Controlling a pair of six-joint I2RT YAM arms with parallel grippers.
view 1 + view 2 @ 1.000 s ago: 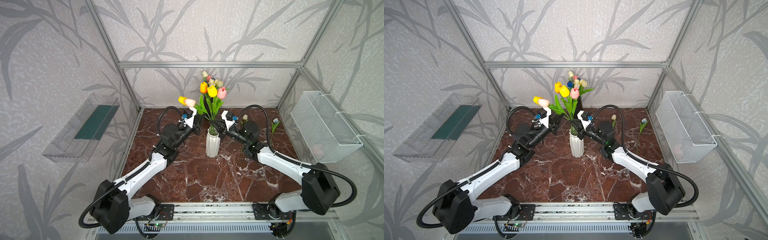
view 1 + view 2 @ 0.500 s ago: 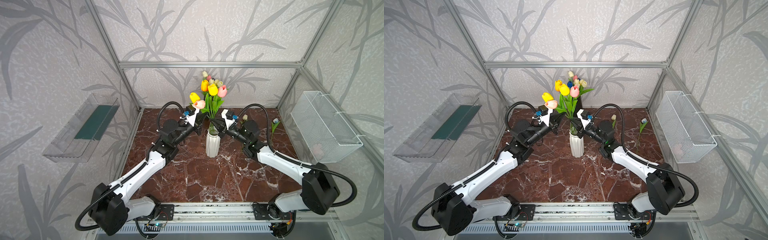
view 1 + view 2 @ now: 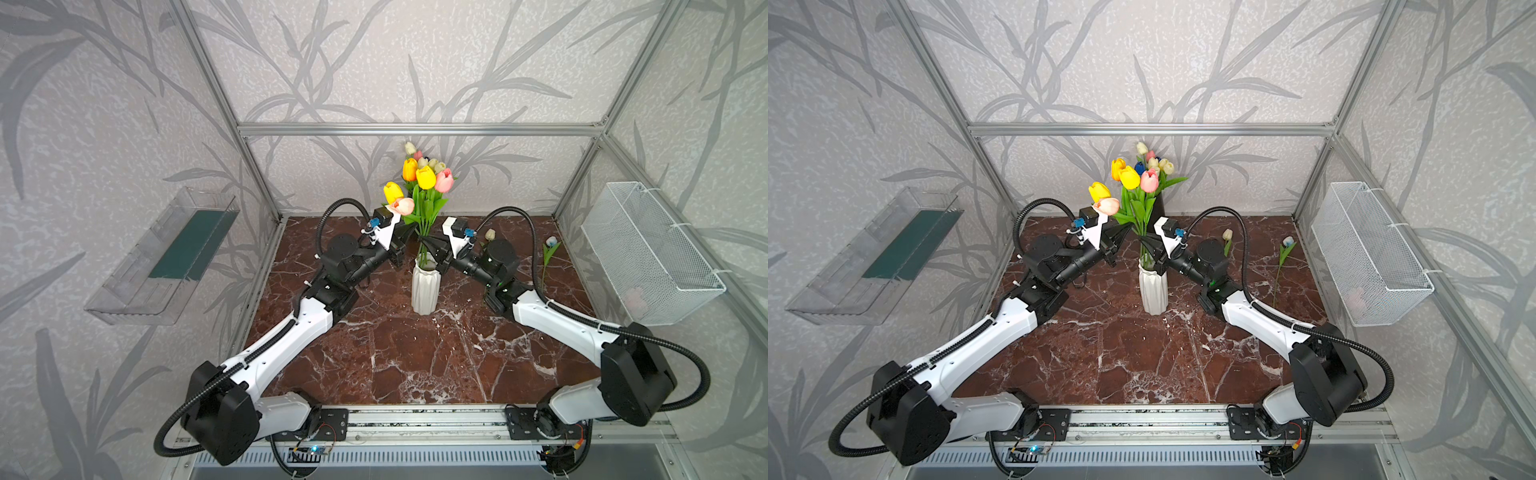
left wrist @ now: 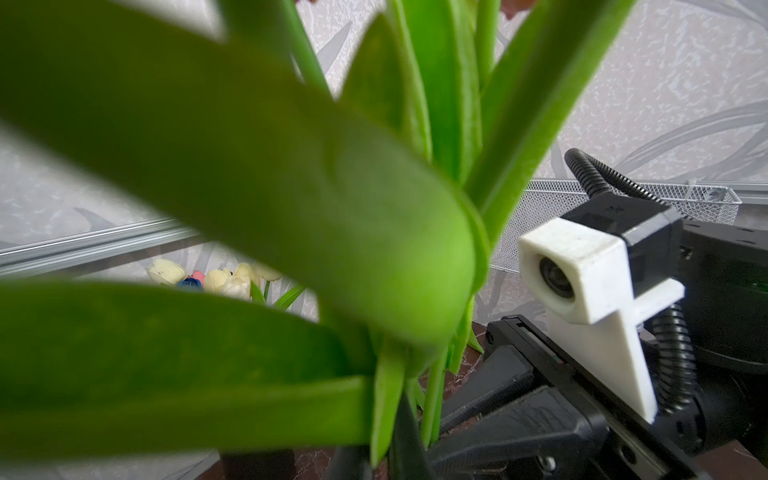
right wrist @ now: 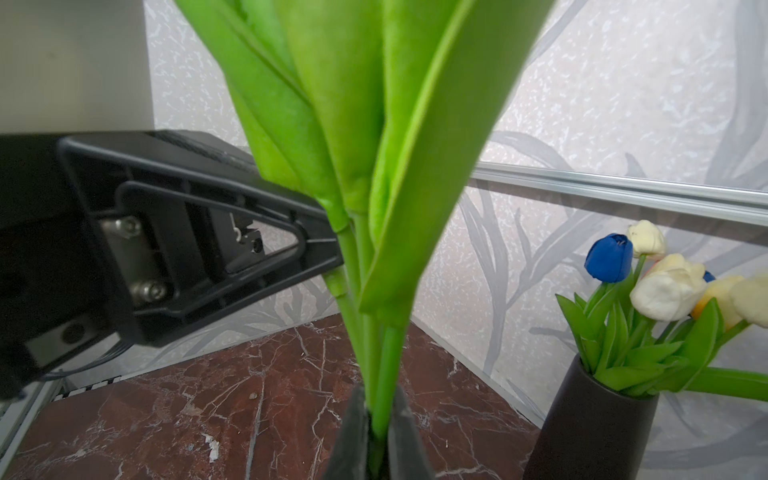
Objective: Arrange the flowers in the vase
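Note:
A white ribbed vase stands mid-table with several flowers in it, their heads yellow, orange and pink. My right gripper is shut on their green stems just above the vase mouth. My left gripper is shut on the stems of a yellow tulip and a pink tulip, held right beside the bunch, left of the vase. Leaves fill the left wrist view. Two loose tulips, cream and pale blue, lie at the back right.
A black vase with cream and blue tulips stands at the back wall behind the white vase. A wire basket hangs on the right wall, a clear plastic shelf on the left wall.
My left gripper has carried the yellow and pink tulips right and up to the bunch and has closed tighter on their stems. The right arm has stayed put.

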